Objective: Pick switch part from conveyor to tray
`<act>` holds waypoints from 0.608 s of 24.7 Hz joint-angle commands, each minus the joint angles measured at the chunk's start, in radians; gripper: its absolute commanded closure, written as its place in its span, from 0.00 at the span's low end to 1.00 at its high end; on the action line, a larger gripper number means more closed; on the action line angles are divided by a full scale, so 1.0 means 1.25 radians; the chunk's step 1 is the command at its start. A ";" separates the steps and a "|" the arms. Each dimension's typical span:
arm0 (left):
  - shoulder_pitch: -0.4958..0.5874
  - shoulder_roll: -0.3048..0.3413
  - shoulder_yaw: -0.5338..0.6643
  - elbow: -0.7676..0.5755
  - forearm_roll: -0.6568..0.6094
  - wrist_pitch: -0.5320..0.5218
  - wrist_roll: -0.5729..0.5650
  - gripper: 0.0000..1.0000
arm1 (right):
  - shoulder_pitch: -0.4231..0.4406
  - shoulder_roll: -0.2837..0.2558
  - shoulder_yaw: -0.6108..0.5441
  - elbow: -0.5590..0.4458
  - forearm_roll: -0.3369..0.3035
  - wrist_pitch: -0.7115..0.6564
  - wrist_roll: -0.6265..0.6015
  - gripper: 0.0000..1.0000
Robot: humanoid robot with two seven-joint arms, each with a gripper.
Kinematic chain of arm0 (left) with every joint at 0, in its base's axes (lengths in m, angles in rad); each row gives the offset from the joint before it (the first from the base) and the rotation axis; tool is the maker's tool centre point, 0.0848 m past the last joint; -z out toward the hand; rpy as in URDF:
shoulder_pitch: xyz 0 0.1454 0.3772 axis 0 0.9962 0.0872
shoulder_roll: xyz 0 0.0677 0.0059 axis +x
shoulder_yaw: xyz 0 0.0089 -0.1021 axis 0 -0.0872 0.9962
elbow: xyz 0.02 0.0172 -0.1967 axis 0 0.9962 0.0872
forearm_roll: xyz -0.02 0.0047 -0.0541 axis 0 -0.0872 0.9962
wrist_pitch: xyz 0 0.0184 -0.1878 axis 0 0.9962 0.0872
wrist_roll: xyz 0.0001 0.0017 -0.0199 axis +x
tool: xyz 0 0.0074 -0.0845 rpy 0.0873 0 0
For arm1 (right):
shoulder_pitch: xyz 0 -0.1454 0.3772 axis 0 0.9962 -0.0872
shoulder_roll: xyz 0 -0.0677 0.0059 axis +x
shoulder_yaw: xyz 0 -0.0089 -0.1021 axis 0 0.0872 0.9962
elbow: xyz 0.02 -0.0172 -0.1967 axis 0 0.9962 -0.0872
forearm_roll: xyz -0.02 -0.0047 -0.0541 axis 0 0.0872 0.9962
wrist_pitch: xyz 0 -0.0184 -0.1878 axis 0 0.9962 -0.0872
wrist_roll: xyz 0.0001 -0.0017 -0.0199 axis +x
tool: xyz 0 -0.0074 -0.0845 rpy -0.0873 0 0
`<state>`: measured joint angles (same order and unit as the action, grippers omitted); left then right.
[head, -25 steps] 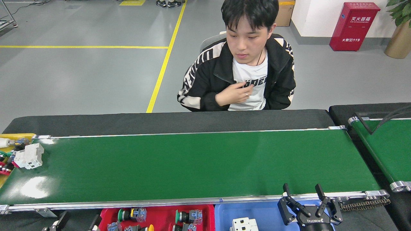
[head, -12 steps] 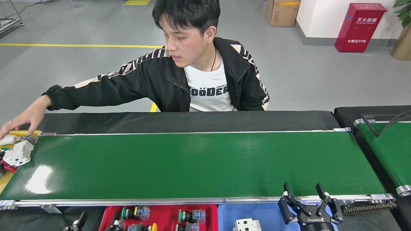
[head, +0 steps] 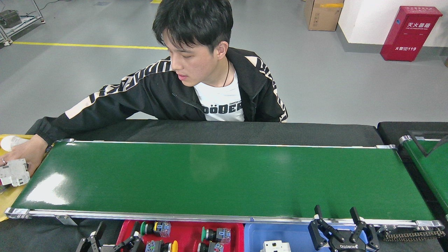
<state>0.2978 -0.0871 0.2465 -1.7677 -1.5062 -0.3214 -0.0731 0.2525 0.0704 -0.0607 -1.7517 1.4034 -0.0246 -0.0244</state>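
Switch part [head: 14, 172]: white breaker-like block, off the belt's far-left end, under a person's hand [head: 21, 154]; not on the belt. Long axis roughly left-right.
Conveyor [head: 224, 178]: green belt, bare; no part on it to pick.
Left gripper [head: 110, 241]: bottom edge, by the red tray; partly cut off, cannot tell its opening. The nearer arm to the part.
Right gripper [head: 337, 215]: 2 fingers spread wide, empty, at the near rail above the blue tray; well apart from the part.
Bearing: part lies far left and beyond both grippers.
Red tray [head: 182, 228]: holds several push-button switches.
Blue tray [head: 280, 231]: holds 1 white block [head: 275, 246].
Judgement: pick must wait until a part rides the belt into reach.
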 commanded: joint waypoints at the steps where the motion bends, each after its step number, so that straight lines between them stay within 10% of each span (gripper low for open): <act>1: -0.004 0.000 -0.003 -0.009 0.001 -0.001 0.000 0.00 | -0.002 -0.008 -0.003 -0.012 -0.002 -0.007 -0.003 0.01; 15: -0.036 -0.026 0.010 -0.009 0.005 0.003 -0.003 0.00 | 0.007 -0.124 0.029 -0.014 -0.083 -0.005 -0.010 0.01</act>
<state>0.2611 -0.1193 0.2528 -1.7677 -1.5049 -0.3203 -0.0792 0.2616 -0.0743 -0.0236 -1.7522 1.3018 -0.0337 -0.0268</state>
